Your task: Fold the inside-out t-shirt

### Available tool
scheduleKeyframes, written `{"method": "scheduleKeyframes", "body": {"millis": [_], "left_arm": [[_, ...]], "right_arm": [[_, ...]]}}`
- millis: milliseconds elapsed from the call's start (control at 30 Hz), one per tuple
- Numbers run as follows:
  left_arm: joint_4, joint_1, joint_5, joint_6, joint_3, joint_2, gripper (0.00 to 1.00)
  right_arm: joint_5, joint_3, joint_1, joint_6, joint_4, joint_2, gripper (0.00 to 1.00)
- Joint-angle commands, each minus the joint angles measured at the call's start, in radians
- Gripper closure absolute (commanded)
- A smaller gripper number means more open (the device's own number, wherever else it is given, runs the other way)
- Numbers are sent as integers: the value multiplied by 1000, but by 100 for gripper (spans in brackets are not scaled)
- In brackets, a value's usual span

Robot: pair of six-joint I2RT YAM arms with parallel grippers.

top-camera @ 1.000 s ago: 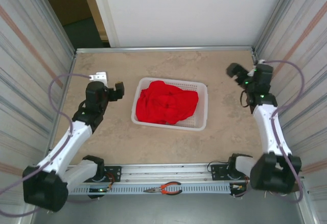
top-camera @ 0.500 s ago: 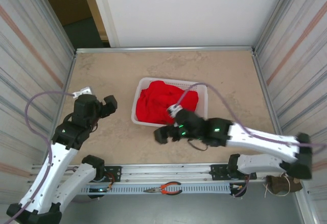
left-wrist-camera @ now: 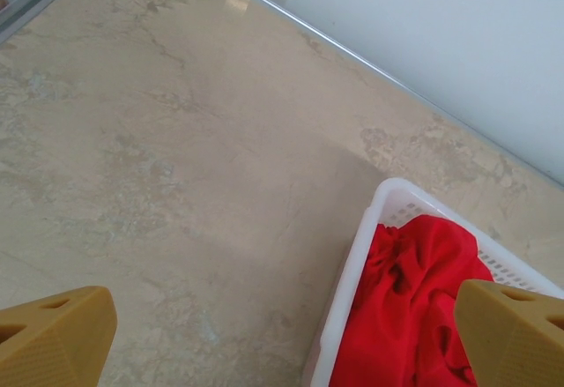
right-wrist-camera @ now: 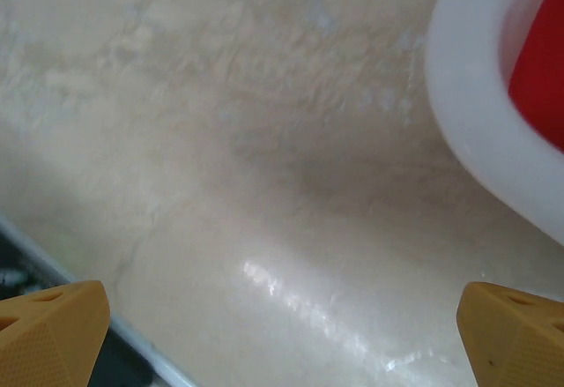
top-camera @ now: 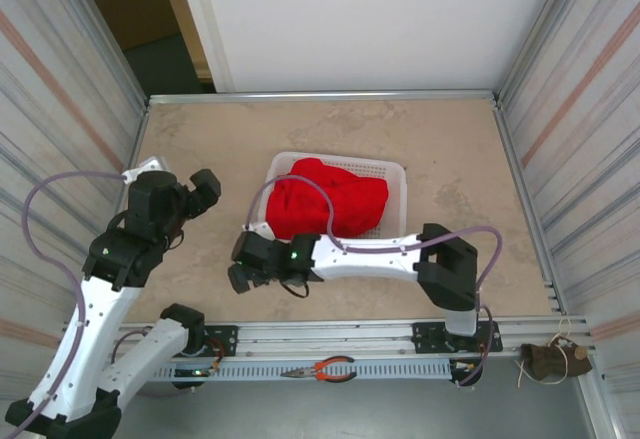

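The bright red t-shirt (top-camera: 325, 204) lies bunched up in a white plastic basket (top-camera: 395, 171) at the middle of the table. My left gripper (top-camera: 205, 187) hangs open to the left of the basket; in its wrist view the left gripper (left-wrist-camera: 282, 338) has bare table between its fingers, with the basket (left-wrist-camera: 352, 290) and t-shirt (left-wrist-camera: 414, 316) at lower right. My right gripper (top-camera: 238, 271) is open, low over the table off the basket's front left corner. In its own view the right gripper (right-wrist-camera: 282, 338) holds nothing, and the basket corner (right-wrist-camera: 476, 96) and t-shirt (right-wrist-camera: 542, 70) sit at upper right.
Corrugated metal walls (top-camera: 70, 109) close in both sides and a white panel (top-camera: 350, 19) stands at the back. Orange-handled pliers (top-camera: 325, 369) lie on the front rail. The right arm's forearm (top-camera: 370, 254) stretches along the basket's front side.
The right arm swung from the far right wall across the front of the basket to its front left corner. The left arm drew back toward the left wall.
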Motion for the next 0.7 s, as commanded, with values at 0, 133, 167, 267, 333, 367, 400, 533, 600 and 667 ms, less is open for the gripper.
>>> {"method": "scheduleKeyframes", "body": {"millis": [0, 133, 167, 267, 333, 367, 400, 533, 600, 667], "left_arm": [[-33, -8, -8, -27, 23, -13, 1], [-43, -8, -5, -18, 17, -20, 1], [-43, -8, -4, -16, 14, -21, 1], [-48, -8, -3, -14, -1, -27, 1], [-48, -8, -3, -15, -12, -31, 1], [-48, -8, -2, -16, -17, -30, 1], [-48, -8, 0, -18, -21, -31, 1], [-48, -8, 6, -15, -30, -29, 1], [-48, -8, 7, -8, -32, -25, 1], [-46, -8, 11, -1, -33, -18, 1]], "right_arm": [[98, 35, -89, 75, -39, 43, 0], [126, 32, -188, 83, -11, 39, 0], [143, 33, -212, 76, -8, 36, 0], [196, 32, -296, 64, -1, 24, 0], [237, 34, -358, 55, 5, 21, 0], [248, 32, -395, 56, 7, 20, 0], [250, 30, -429, 56, 15, 19, 0], [260, 26, -553, 70, 51, 14, 0], [233, 29, -599, 52, 65, 1, 0], [171, 32, -622, 5, 76, -28, 0]]}}
